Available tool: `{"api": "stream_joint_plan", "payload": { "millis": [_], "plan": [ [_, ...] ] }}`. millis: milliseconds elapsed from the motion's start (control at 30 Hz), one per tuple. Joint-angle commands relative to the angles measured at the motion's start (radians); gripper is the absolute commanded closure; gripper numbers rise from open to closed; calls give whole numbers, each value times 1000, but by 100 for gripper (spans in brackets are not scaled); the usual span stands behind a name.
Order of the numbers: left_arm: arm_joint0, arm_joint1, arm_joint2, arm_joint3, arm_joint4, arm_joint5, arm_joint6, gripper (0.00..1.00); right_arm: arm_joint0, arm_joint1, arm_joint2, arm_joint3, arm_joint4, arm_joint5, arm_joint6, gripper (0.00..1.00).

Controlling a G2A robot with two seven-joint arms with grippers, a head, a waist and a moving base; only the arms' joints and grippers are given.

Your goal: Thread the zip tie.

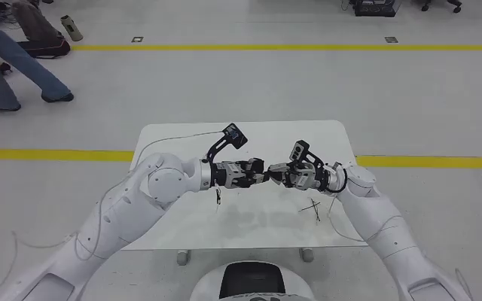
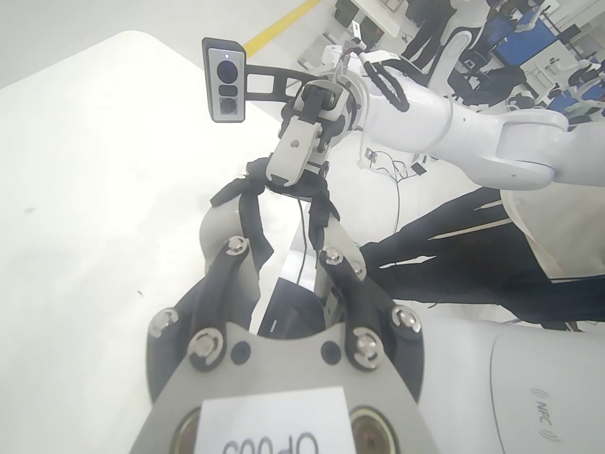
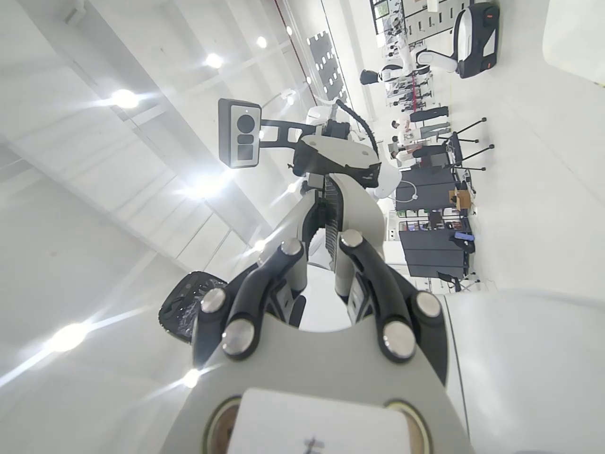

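Top view: left gripper (image 1: 258, 172) and right gripper (image 1: 276, 174) meet tip to tip above the table (image 1: 173, 143), with spare ties (image 1: 313, 207) at five o'clock.

Left wrist view: the zip tie (image 2: 301, 238) dangles where they meet. I cannot tell whether the left gripper is holding it.

Right wrist view: the right gripper is pinched together.

Probably mid-threading; next, the tail must line up with the head.

Zip tie (image 2: 301, 229), both ends hidden.

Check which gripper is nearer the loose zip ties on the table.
Right. The right gripper hangs just beside the loose zip ties; the left gripper is farther, beyond it.
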Motion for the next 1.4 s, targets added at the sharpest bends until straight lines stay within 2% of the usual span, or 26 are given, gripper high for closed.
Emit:
{"api": "stream_joint_plan", "payload": {
  "millis": [0,400,667,767,800,833,1100,1133,1167,1233,1367],
  "plan": [
    [-1,-1,2,0,1,0,0,80,-3,1,2,-2,3,1,0,100],
    [-2,-4,6,3,3,-3,-3,87,-8,3,3,-5,0,3,-6,100],
    [-1,-6,6,1,5,-4,-6,87,-7,3,-3,-4,-4,4,-5,100],
    [-1,-7,8,1,5,-5,-7,89,-7,3,-5,-4,-2,2,-5,100],
    [-1,-7,8,1,4,-5,-7,92,-7,3,-6,-5,-2,2,-6,100],
    [-1,-7,8,1,4,-6,-8,100,-8,3,-6,-5,-2,1,-6,100],
    [-3,-9,10,2,4,-7,-16,100,-9,5,-7,-6,-9,3,-5,98],
    [-3,-9,10,2,3,-6,-17,100,-9,5,-7,-7,-10,4,-5,85],
    [-3,-9,10,2,3,-5,-17,100,-10,5,-7,-7,-10,4,-4,77],
    [-2,-9,10,2,0,-2,-19,100,-12,6,-5,-7,-11,6,-4,0],
    [0,-9,3,3,-19,15,-23,100,-20,10,10,-11,-13,-5,-14,0]
  ]
}}
